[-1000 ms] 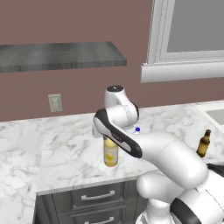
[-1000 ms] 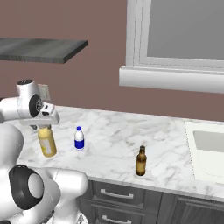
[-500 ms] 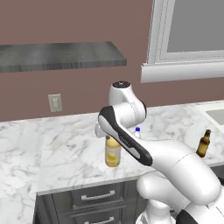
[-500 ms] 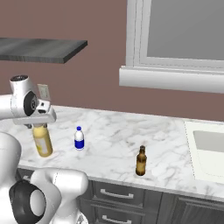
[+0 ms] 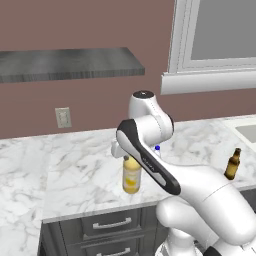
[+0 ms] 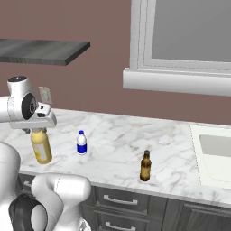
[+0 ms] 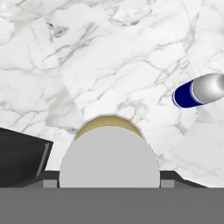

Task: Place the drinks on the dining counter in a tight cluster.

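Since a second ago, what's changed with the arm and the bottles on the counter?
The gripper stays clamped on the top of the yellow juice bottle and has carried it slightly toward the counter's front edge, lifting it a little; the arm's upper joint rose and swung with it. The water bottle and beer bottle stand where they were on the marble counter.

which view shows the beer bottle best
The right base view: the beer bottle stands whole and unblocked on the marble counter. The left base view catches it small at the right edge.
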